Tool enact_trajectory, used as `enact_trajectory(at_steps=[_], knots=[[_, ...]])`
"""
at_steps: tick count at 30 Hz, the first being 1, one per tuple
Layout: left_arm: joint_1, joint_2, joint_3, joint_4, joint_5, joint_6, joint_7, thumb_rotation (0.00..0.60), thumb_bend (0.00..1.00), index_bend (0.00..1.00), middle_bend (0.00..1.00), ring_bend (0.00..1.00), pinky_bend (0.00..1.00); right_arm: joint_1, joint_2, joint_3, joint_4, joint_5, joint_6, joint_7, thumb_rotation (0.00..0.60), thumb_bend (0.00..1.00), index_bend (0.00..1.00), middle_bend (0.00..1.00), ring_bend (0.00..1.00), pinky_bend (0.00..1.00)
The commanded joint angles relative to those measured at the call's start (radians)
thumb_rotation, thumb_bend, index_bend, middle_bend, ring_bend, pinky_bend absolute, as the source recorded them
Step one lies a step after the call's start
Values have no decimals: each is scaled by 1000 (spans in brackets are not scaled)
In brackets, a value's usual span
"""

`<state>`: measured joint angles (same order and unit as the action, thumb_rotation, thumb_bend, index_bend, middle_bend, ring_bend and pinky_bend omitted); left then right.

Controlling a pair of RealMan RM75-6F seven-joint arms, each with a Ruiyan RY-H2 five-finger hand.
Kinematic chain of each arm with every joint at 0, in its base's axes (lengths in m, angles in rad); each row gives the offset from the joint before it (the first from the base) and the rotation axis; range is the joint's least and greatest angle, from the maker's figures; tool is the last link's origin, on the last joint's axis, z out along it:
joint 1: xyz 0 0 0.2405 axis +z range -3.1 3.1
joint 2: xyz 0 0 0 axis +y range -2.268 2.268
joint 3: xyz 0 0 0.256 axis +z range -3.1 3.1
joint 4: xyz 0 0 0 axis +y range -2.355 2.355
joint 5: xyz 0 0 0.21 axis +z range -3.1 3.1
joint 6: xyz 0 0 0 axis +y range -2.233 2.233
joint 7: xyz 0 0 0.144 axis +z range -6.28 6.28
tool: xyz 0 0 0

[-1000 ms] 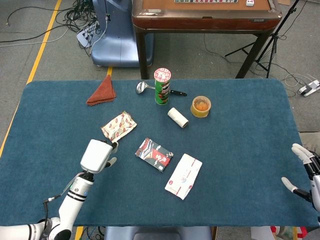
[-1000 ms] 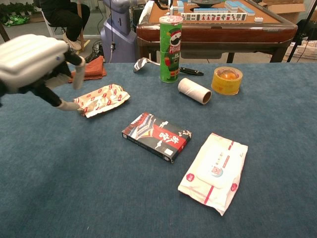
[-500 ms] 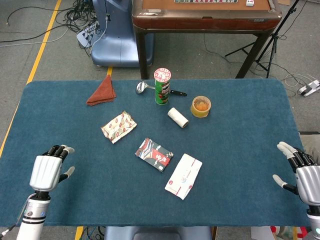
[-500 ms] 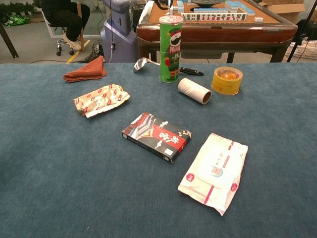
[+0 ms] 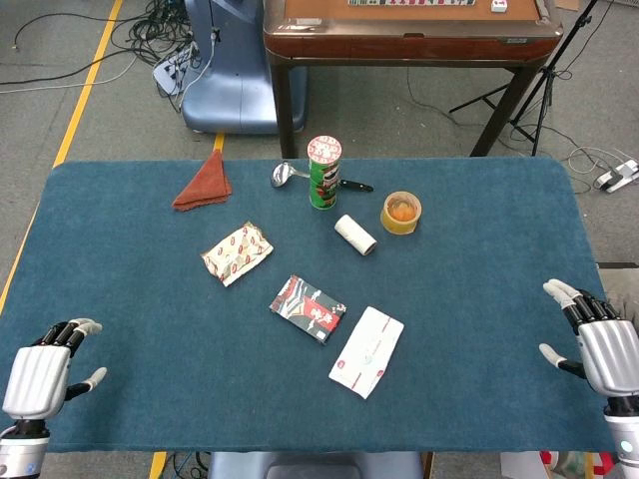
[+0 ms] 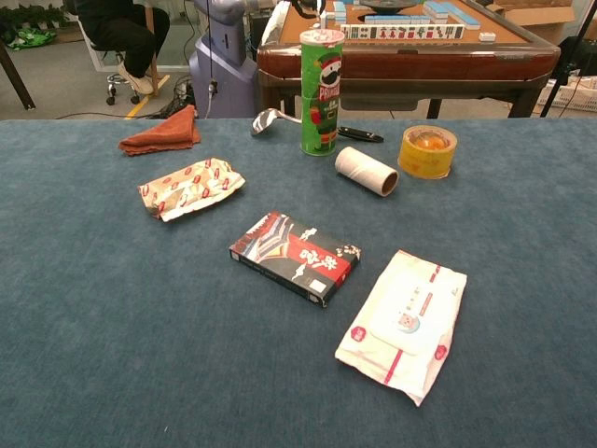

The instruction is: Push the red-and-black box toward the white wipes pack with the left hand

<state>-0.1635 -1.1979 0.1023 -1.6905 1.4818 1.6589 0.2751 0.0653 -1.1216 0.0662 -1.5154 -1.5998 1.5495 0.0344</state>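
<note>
The red-and-black box (image 5: 309,307) (image 6: 296,256) lies flat near the middle of the blue table, its right end close to the white wipes pack (image 5: 366,350) (image 6: 405,322), a narrow gap between them. My left hand (image 5: 38,377) hovers at the front left corner of the table, far from the box, fingers extended and holding nothing. My right hand (image 5: 599,343) sits at the right edge, fingers apart and empty. Neither hand shows in the chest view.
A red-and-white snack packet (image 5: 237,251) lies left of the box. Behind stand a green chips can (image 5: 323,172), a white roll (image 5: 354,235), a yellow tape roll (image 5: 400,212), a spoon (image 5: 285,174) and a red cloth (image 5: 205,183). A wooden table (image 5: 409,30) stands beyond.
My left hand has drawn back from beside the snack packet to the front left corner, leaving the chest view. The right hand has shifted slightly at the right edge. The box and pack have not moved.
</note>
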Motion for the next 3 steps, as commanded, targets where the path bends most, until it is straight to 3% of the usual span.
enact_trajectory(at_steps=[1,3], knots=[[11,7,-12,14,-13,-16,-10,600,0,398,320,315,545,3,-4,0,-2,3,-4,-9,600,10,176,210,199,353],[15,10,-21,12,-15,-23,-15,600,0,397,320,315,545,6,-7,0,-2,4,-8,-14,600,10,176,210,199,353]])
